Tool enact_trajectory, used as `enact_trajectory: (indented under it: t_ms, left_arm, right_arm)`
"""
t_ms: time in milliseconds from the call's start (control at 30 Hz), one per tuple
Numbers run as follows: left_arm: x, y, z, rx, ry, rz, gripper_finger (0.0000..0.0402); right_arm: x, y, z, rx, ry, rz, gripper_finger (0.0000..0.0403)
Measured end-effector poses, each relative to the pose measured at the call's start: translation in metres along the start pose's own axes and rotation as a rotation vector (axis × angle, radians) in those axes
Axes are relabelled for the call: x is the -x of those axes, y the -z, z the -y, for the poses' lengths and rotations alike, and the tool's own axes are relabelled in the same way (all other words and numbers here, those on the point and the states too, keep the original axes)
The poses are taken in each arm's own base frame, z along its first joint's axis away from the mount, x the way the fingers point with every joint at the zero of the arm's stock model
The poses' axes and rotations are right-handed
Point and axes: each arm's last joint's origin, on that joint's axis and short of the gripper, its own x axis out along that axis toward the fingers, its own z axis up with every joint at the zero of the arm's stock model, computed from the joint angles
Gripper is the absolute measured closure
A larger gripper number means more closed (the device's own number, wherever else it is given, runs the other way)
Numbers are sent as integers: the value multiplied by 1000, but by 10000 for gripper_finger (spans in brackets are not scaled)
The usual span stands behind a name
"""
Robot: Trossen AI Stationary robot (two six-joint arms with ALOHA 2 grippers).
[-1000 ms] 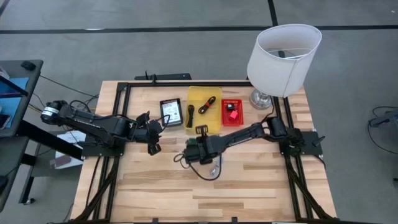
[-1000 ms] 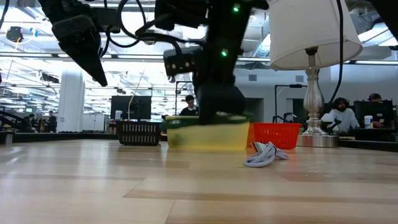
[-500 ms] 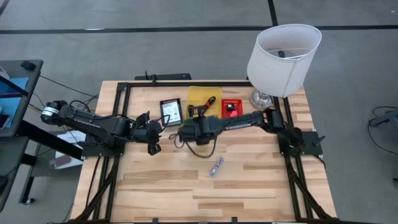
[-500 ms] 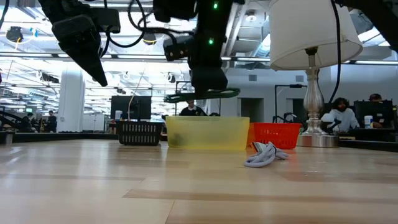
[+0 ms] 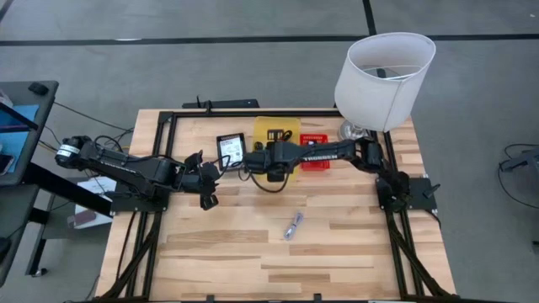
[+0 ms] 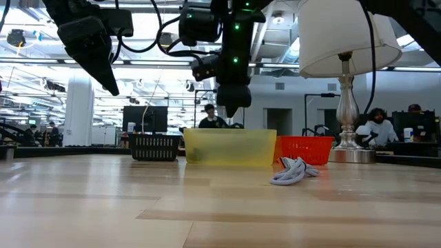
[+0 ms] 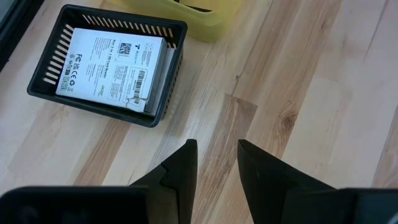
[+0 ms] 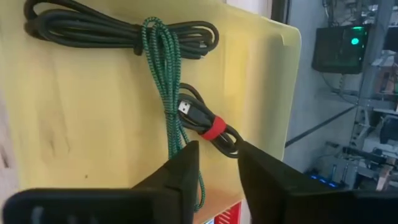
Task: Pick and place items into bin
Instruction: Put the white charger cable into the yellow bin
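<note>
1. A wooden table (image 5: 253, 252) seen from above, with two dark robot arms reaching in from its left and right sides; three small bins sit in a row along the far edge beside a white-shaded lamp (image 5: 383, 71)
2. The right gripper (image 8: 214, 155) hangs above the yellow bin (image 8: 74, 106), its fingers slightly spread with nothing pinched between them; it sits high, apparently so that anything it lets go drops inside the walls
3. Inside the yellow bin lie a green braided cable (image 8: 163, 93), a coiled black cable (image 8: 87, 28) and a black cable bound with a red tie (image 8: 211, 132), all resting on the bin floor beneath the fingers
4. The left gripper (image 7: 216, 158) hovers over bare wood near the black basket (image 7: 171, 74), fingers a little apart and empty; this arm seems to be waiting out of the way
5. The black basket holds white labelled flat packs (image 7: 112, 62), lying flat
6. The red basket (image 5: 316, 147) stands next to the yellow bin, partly covered by the right arm
7. One item is not yet binned: a small grey bundled cable (image 5: 292, 225) lying loose on the open table, well apart from both grippers; it looks like the next thing to collect
</note>
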Motion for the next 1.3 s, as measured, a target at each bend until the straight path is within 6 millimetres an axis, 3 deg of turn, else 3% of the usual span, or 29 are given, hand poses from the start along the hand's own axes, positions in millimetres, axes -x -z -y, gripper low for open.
enact_trajectory:
  t_ms: [167,333,767,1067,1300]
  left_arm:
    - [0,0,0,0,0,0,295]
    - [0,0,0,0,0,0,295]
    - [0,0,0,0,0,0,295]
    - [0,0,0,0,0,0,295]
    - [0,0,0,0,0,0,295]
  right_arm:
    - [5,0,-6,21,-1,3,261]
    - [21,4,-27,64,-10,-23,236]
    - [102,39,-122,291,-153,-111,254]
    - [151,49,-187,356,-263,101,269]
    - [167,50,-207,373,-286,221,261]
